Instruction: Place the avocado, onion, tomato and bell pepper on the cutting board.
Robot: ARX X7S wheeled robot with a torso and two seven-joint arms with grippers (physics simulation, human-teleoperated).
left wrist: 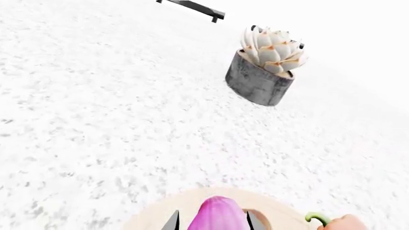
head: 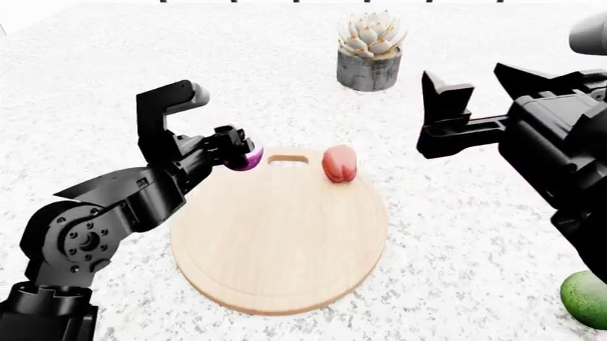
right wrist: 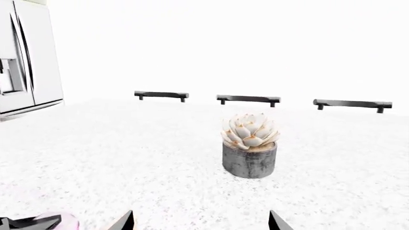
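My left gripper (head: 241,152) is shut on the purple onion (head: 249,159), holding it just above the far left rim of the round wooden cutting board (head: 275,241), beside the handle slot. In the left wrist view the onion (left wrist: 219,215) fills the gap between the fingers, with the board (left wrist: 156,215) beneath. The salmon bell pepper (head: 339,163) lies on the board's far edge and also shows as the pepper (left wrist: 342,223). The green avocado (head: 586,298) rests on the counter at the near right. My right gripper (head: 479,84) hangs open and empty, raised at the right; its tips frame bare counter (right wrist: 201,223). The tomato is out of view.
A succulent in a grey pot (head: 370,53) stands on the white speckled counter behind the board, also seen as the pot (left wrist: 261,79) and the pot (right wrist: 249,153). A fridge (right wrist: 26,57) and dark cabinet handles (right wrist: 248,99) lie beyond the counter.
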